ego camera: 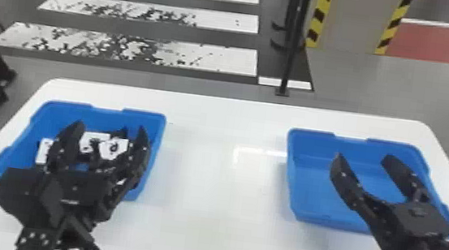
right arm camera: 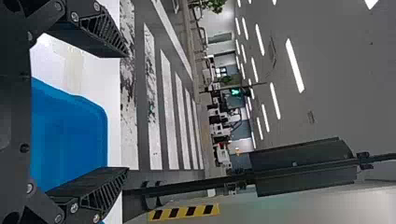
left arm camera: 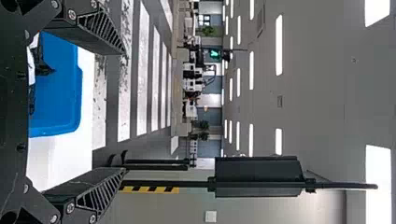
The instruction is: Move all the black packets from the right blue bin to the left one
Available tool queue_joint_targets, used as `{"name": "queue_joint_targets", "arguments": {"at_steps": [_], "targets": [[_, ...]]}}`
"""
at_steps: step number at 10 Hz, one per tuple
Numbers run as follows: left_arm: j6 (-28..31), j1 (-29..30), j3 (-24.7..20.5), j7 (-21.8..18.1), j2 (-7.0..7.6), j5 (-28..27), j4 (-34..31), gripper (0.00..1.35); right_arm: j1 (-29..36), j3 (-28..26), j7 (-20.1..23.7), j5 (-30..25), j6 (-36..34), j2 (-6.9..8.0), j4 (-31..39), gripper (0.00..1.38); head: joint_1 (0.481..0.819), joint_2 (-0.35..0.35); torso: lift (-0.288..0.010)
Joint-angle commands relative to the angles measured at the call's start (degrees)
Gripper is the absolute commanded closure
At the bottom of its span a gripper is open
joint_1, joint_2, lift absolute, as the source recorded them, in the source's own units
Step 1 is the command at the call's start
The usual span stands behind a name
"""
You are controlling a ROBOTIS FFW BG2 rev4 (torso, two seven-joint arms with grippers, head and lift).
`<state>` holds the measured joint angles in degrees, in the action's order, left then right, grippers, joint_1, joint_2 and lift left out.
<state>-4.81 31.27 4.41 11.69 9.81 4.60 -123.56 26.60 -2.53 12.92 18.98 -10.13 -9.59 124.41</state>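
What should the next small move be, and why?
Probably raise the left gripper and right gripper away: both are open, packets lie in the left blue bin, and the right blue bin looks bare inside, so the transfer seems done.

The desk (ego camera: 214,231) was one. Bins made two: a left bin (ego camera: 158,139) near its left edge and a right bin (ego camera: 291,175) near its right edge. At least three packets (ego camera: 113,148) lay in the left bin, the full number hidden. Grippers made two, left (ego camera: 110,125) and right (ego camera: 363,156).
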Motion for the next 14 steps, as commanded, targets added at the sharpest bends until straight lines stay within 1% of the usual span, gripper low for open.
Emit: {"name": "queue_joint_targets", "arguments": {"at_steps": [1,6,14], "targets": [[-0.5,0.5,0.4,0.0,0.21,0.1,-0.8,0.17,0.1,0.0,0.0,0.3,0.0,0.01,0.3,0.18,0.695,0.047,-0.168],[-0.8,0.8,0.7,0.0,0.30,1.0,-1.1,0.17,0.5,0.0,0.0,-0.5,0.0,0.01,0.8,0.18,0.695,0.040,-0.168],[-1.2,0.6,1.0,0.0,0.38,1.1,-1.4,0.17,0.3,1.2,-0.7,-0.7,2.1,0.01,0.4,0.18,0.695,0.047,-0.168]]}}
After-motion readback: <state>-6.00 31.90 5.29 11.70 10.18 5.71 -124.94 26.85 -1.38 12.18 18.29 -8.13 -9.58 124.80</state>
